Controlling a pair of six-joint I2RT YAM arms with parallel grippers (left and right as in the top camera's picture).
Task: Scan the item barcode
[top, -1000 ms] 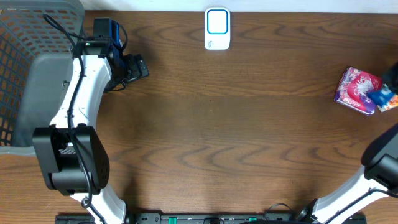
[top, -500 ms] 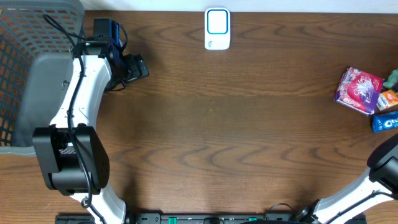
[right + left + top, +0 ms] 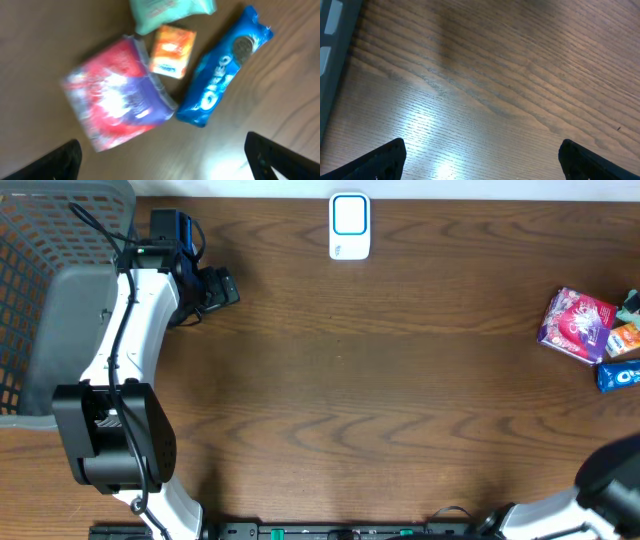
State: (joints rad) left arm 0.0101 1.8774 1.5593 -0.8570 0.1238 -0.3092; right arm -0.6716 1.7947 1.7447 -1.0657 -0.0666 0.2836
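So from overhead, the white handheld barcode scanner with the blue-rimmed window (image 3: 349,226) sat at the far edge of the dark wood-grain table (image 3: 380,380), about mid-width. The items to scan were bunched at the right edge: a shiny pink-and-purple foil packet (image 3: 575,325), a small orange box (image 3: 624,340) touching it, a blue Oreo cookie sleeve (image 3: 620,374) just beside that, and a sliver of a mint-green pouch (image 3: 631,304) at the frame edge. That pile lay well apart from the scanner, off to its right and nearer me. The left arm was parked by the grey mesh basket (image 3: 30,290) on the far left, so the right arm looked like the nearer one by a lot, though only part of it showed in that view.

Left wrist view: the left gripper (image 3: 480,157) had its jaws spread wide with nothing between them, just bare wood below and loads of free space.

Right wrist view: the right gripper (image 3: 162,157) was also wide open and holding nothing, hanging above the pile. The foil packet (image 3: 117,92) sat nearest, the orange box (image 3: 172,51) beyond it, the green pouch (image 3: 172,10) at the top. The Oreo sleeve (image 3: 225,75) ran diagonally, its long axis from lower left to upper right. I'd guess any pick needs the jaws squared across that axis, and the items touching each other left little room.
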